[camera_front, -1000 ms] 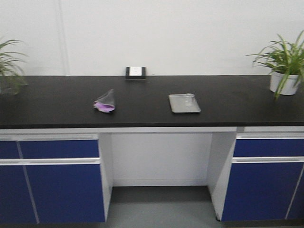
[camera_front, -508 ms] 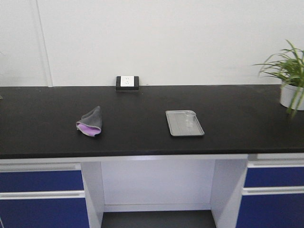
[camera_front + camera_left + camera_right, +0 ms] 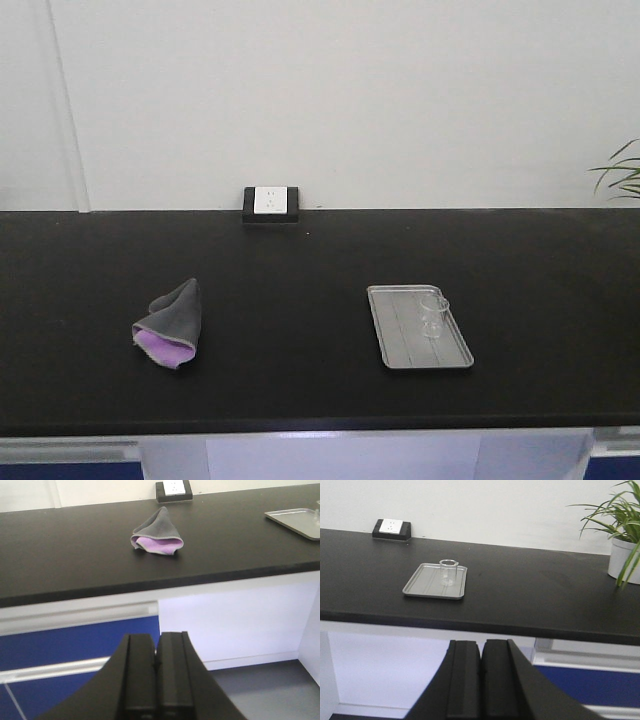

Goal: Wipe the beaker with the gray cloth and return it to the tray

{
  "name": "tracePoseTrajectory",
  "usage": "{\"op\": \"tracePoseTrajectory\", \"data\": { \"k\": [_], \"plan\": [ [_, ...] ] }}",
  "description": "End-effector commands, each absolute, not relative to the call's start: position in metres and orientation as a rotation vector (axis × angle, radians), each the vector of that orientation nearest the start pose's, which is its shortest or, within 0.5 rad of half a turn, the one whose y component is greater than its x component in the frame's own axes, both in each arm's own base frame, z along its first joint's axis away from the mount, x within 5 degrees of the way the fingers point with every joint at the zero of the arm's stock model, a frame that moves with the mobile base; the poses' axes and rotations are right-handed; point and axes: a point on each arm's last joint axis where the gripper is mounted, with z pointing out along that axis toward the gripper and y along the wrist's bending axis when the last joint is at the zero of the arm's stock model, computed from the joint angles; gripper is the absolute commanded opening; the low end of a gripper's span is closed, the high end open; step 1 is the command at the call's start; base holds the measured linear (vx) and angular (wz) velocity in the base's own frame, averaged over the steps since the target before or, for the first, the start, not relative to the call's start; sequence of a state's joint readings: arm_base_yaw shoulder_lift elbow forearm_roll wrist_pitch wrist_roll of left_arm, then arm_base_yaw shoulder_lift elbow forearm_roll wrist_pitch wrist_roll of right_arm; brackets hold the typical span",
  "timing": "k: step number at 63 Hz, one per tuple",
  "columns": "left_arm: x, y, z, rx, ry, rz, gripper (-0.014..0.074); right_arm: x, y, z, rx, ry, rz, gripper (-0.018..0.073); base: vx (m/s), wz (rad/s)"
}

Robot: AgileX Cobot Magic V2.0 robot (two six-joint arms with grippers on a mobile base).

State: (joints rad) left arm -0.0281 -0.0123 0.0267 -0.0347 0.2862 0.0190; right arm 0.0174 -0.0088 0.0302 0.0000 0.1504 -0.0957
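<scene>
The gray cloth (image 3: 170, 323) lies bunched into a cone on the black counter at the left, its purple underside showing; the left wrist view has the gray cloth (image 3: 157, 530) far ahead. A small clear beaker (image 3: 433, 315) stands upright on the silver tray (image 3: 400, 345) at the right of centre. In the right wrist view the beaker (image 3: 448, 572) and the tray (image 3: 422, 582) sit well beyond the counter's front edge. My left gripper (image 3: 157, 642) is shut on nothing, below and in front of the counter. My right gripper (image 3: 482, 647) is likewise shut and empty, below the counter edge.
A black-and-white socket box (image 3: 271, 203) sits against the wall at the back centre. A potted plant (image 3: 624, 545) in a white pot stands at the counter's far right. Blue cabinet fronts (image 3: 75, 640) and a white kneehole panel (image 3: 235, 615) lie under the counter.
The whole view has closed in on the counter: cloth, tray and beaker appear larger and lower in the frame, and the cabinets have dropped mostly out of the front view.
</scene>
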Motion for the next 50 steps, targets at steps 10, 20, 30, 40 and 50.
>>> {"op": "tracePoseTrajectory", "data": {
  "k": [10,20,30,40,50],
  "plan": [
    [0.0552,-0.0022,0.1778,0.013,1.704,-0.040,-0.0006,0.0566,0.0010,0.1964,-0.101,1.564,-0.074,-0.0011,0.43,-0.02],
    [0.0552,-0.0022,0.1778,0.013,1.704,-0.040,-0.0006,0.0566,0.0010,0.1964,-0.101,1.564,-0.074,-0.0011,0.41,-0.01],
    [0.0552,-0.0022,0.1778,0.013,1.704,-0.040,-0.0006,0.0566,0.0010,0.1964,-0.101,1.564,-0.074,-0.0011,0.38,0.03],
    [0.0552,-0.0022,0.1778,0.013,1.704,-0.040,-0.0006,0.0566,0.0010,0.1964,-0.101,1.564,-0.074,-0.0011,0.35,0.06],
    [0.0552,-0.0022,0.1778,0.013,1.704,-0.040,-0.0006,0.0566,0.0010,0.1964,-0.101,1.564,-0.074,-0.0011,0.31,0.05]
  ]
}}
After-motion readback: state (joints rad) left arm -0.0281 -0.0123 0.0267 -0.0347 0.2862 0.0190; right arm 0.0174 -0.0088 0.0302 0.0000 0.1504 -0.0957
